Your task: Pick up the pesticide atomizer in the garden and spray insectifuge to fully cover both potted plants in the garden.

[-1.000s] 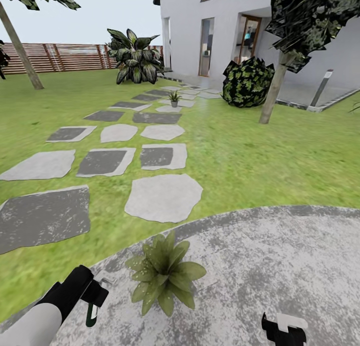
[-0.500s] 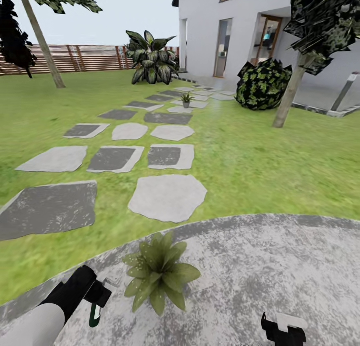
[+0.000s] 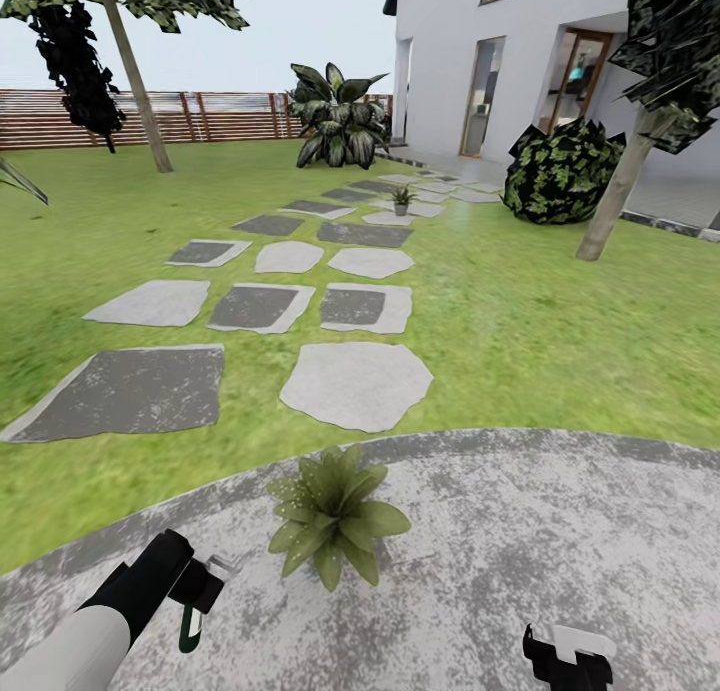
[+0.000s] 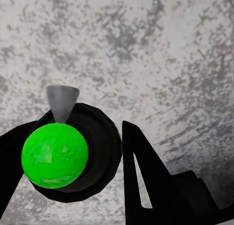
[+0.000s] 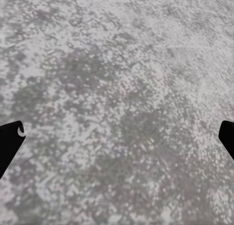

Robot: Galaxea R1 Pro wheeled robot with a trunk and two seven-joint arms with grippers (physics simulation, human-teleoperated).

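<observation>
Here pesticide atomizer (image 3: 187,626) hangs gripped in left claw (image 3: 195,593), beside potted plant (image 3: 333,513).

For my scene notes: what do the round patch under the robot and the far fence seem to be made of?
The round paved patch looks like matt stone or concrete: mottled grey-white speckling, no shine. The fence looks like brown wood: thin horizontal slats between upright posts. As these are renders, both are guesses.
</observation>
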